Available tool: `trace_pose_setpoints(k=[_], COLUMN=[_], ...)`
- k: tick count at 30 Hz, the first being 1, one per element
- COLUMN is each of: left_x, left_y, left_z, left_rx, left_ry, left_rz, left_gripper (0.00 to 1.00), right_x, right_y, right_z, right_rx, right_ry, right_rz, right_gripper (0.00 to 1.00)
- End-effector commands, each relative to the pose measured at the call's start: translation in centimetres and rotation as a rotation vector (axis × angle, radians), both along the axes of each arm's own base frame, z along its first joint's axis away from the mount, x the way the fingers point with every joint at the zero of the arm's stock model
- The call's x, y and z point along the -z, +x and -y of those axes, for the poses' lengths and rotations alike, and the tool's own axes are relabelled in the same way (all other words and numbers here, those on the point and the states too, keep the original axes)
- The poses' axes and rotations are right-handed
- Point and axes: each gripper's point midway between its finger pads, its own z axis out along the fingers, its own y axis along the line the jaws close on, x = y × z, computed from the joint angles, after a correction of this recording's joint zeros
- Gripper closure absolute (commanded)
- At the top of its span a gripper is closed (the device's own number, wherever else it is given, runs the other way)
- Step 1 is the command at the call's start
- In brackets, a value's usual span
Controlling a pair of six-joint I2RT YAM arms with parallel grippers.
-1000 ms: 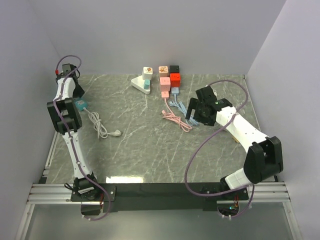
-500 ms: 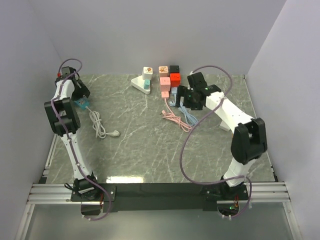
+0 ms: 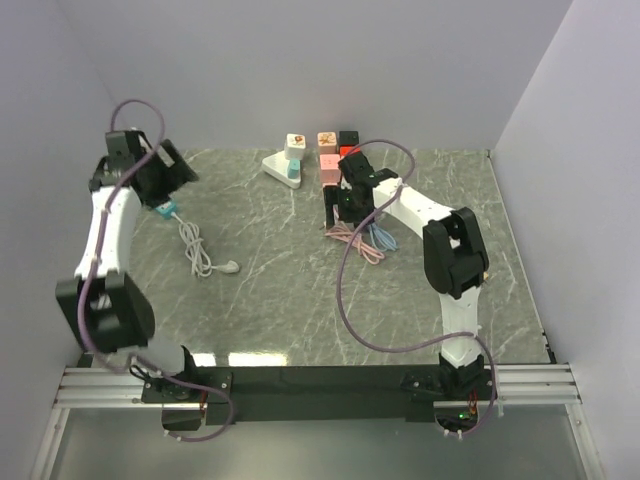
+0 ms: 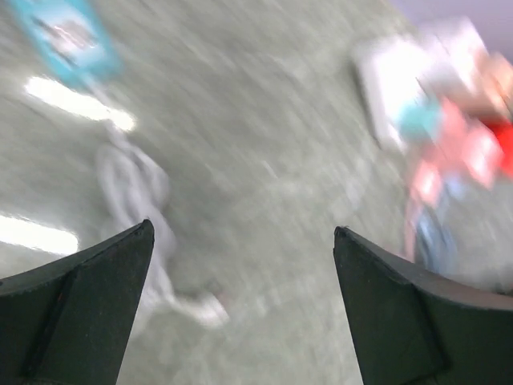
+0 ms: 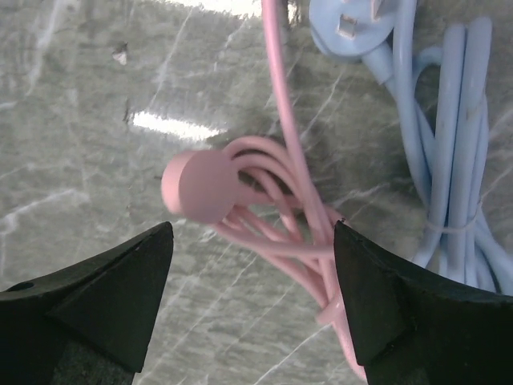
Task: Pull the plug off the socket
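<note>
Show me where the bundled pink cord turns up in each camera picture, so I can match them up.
Top external: the pink cord lies on the table, right of centre.
Left wrist: too blurred to be sure; only pink smears near the right edge.
Right wrist: centre of the picture, coiled, with its round end on the left.
Shared landmark: the light blue cord, on the pink cord's right in both clear views.

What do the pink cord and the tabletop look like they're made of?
Pink cord: likely soft rubbery plastic, smooth and matte; it bends in loose loops.
Tabletop: looks like grey marble or printed laminate, glossy; white veins and bright reflections.
</note>
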Motion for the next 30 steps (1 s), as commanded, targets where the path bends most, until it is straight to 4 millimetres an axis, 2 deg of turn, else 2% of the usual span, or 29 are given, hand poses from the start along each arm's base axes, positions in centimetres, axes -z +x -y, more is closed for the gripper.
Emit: trace_pose_setpoints(k=[1,2,5,8,13,17,19,20,23,26,27,28,29,30], left_x=[-0.6,-0.1,0.8,1.5,1.2,0.7,0.6,0.4,0.4,0.4,0.4,0.3,0.5,0.5], left_y=[-3.6,-5.3,-8.2,-10.1,-10.7,-10.6,-10.5,-10.6,-10.9,-11.3,-11.3,-11.3,-11.4,-11.4], left_z=[6.7,7.5,8.7,8.4,7.5,8.1,8.2,8.2,8.2,7.8,7.7,7.7,7.7,7.7], left_rx=[0.158,0.168,0.174,0.161,0.156,0.184,0.184,0.184,0.188,0.179,0.177,0.179,0.179,0.179], left_ry=[-0.12,-0.13,-0.166,-0.14,-0.078,-0.107,-0.112,-0.112,-0.102,-0.081,-0.077,-0.079,-0.08,-0.082], left_rz=[0.048,0.045,0.04,0.027,0.028,0.026,0.032,0.04,0.039,0.038,0.04,0.048,0.048,0.049], left_gripper=[0.01,0.01,0.01,0.01,0.01,0.0,0.01,0.01,0.01,0.01,0.01,0.01,0.01,0.01], right_x=[-1.2,-0.8,0.5,1.5,3.4,4.5,4.8,4.9,4.7,3.9,2.8,3.6,3.6,3.8], right_y=[2.2,2.2,1.5,0.5,-1.7,-3.1,-4.0,-4.3,-5.9,-8.8,-9.9,-12.2,-13.6,-15.6], right_z=[-0.6,-0.7,-1.4,-1.8,-2.5,-3.3,-3.5,-3.7,-4.1,-4.7,-5.2,-5.3,-5.5,-5.0], right_rx=[-0.03,-0.042,-0.085,-0.105,-0.117,-0.127,-0.13,-0.136,-0.149,-0.172,-0.193,-0.198,-0.211,-0.222], right_ry=[0.004,0.008,0.031,0.056,0.057,0.066,0.06,0.068,0.079,0.09,0.118,0.107,0.105,0.096], right_rz=[0.06,0.05,0.013,-0.025,-0.083,-0.108,-0.119,-0.129,-0.157,-0.179,-0.182,-0.225,-0.236,-0.261], right_gripper=[0.14,0.18,0.32,0.4,0.41,0.45,0.55,0.68,0.85,0.87,0.88,0.88,0.89,0.89])
